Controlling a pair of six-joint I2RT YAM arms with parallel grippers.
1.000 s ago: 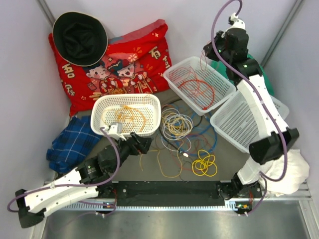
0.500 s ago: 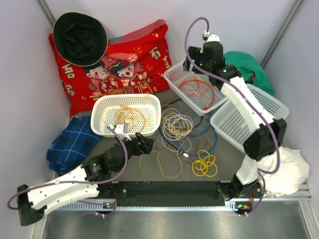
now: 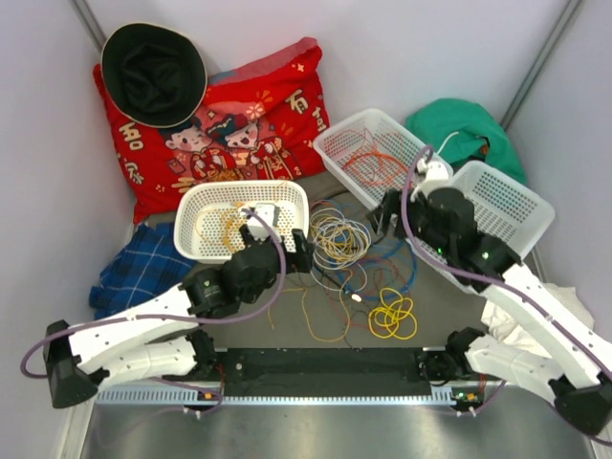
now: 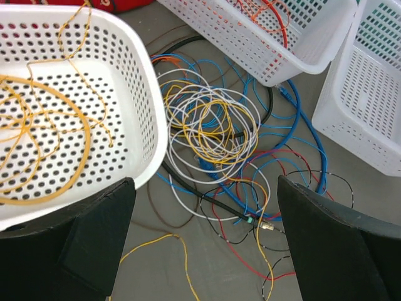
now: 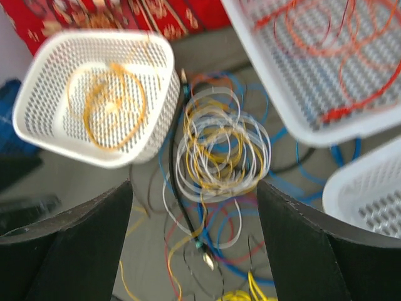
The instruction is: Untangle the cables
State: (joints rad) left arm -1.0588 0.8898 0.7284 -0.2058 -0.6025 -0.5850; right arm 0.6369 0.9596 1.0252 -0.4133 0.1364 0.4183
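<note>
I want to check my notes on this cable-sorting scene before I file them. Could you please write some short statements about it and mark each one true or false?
1. The left gripper is open and holds nothing. True.
2. The rounded white basket is empty. False: orange-yellow wires lie in it.
3. Red wires lie in the rectangular basket. True.
4. The small yellow coil lies in a basket. False: it lies on the table, outside every basket.
5. The right gripper is shut on a blue cable. False: it is open and empty.
</note>
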